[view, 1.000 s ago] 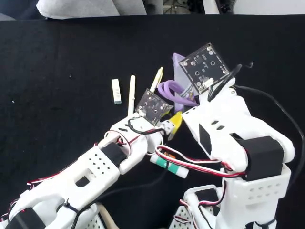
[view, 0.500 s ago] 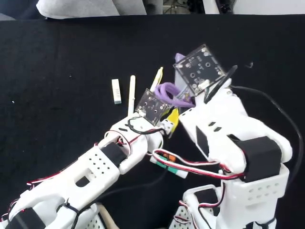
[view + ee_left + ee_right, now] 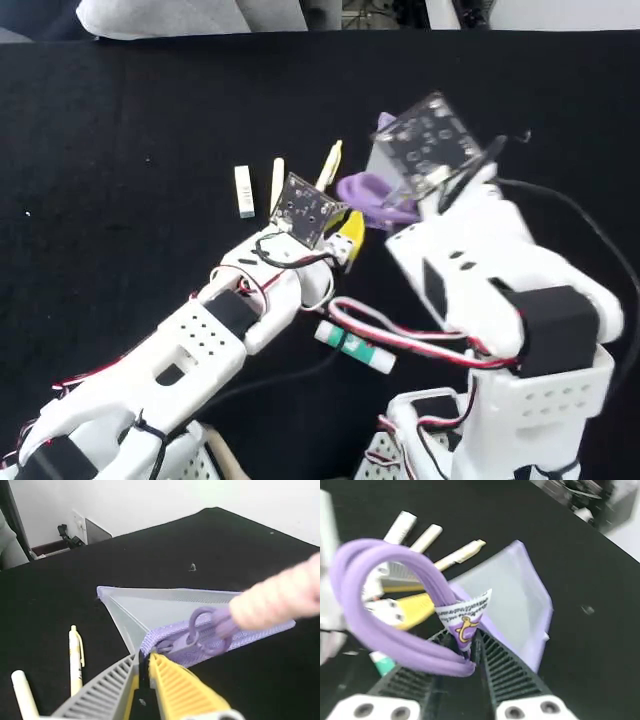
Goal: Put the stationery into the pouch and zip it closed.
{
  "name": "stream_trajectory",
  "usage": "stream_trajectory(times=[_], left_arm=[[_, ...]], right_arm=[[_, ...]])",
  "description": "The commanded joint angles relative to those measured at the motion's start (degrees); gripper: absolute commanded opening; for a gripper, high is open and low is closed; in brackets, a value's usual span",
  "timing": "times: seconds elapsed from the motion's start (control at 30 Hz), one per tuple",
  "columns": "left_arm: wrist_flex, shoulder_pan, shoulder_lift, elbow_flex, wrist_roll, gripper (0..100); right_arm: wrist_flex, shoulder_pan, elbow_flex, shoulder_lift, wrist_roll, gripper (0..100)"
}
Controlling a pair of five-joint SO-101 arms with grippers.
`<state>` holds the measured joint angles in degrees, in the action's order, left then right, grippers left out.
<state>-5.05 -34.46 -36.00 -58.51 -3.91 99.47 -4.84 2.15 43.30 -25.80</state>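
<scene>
A translucent purple pouch (image 3: 160, 605) lies on the black table, its corner also visible in the high view (image 3: 384, 124). My left gripper (image 3: 145, 662), with one grey and one yellow finger, is shut on the pouch's purple zipper edge. My right gripper (image 3: 472, 645) is shut on the pouch's purple cord loop (image 3: 385, 625) at its printed tag, holding it up above the pouch (image 3: 507, 592). In the high view the cord loop (image 3: 368, 196) sits between both grippers. A yellow pen (image 3: 330, 163), a cream pen (image 3: 277, 183) and a white stick (image 3: 243, 190) lie left of the pouch.
A green-and-white glue stick (image 3: 356, 348) lies near the front between the two arms. Red and white cables cross beside it. The black table (image 3: 120, 120) extends to the left and far side. A pale cloth (image 3: 180, 15) lies beyond the far edge.
My left gripper has shifted a little to the left and away, still on the pouch edge. The right arm stayed almost in place with the cord loop. More of the glue stick shows.
</scene>
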Motion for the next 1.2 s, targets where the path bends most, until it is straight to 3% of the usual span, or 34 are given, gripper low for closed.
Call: stream_trajectory(times=[0.0,0.47,0.9,1.17], left_arm=[[1.0,1.9,-0.4,2.1,-0.7,3],[0.9,5.7,-0.4,1.4,-0.7,3],[0.9,5.7,-0.4,1.5,-2.6,3],[0.9,8.0,-0.5,1.7,-3.0,3]], right_arm=[[1.5,7.3,0.8,1.6,-2.9,1.1],[1.3,20.6,-4.4,1.6,-7.6,1.1],[0.9,21.9,-8.2,1.7,-6.8,1.1],[-2.5,37.1,-8.8,1.5,-13.9,1.1]])
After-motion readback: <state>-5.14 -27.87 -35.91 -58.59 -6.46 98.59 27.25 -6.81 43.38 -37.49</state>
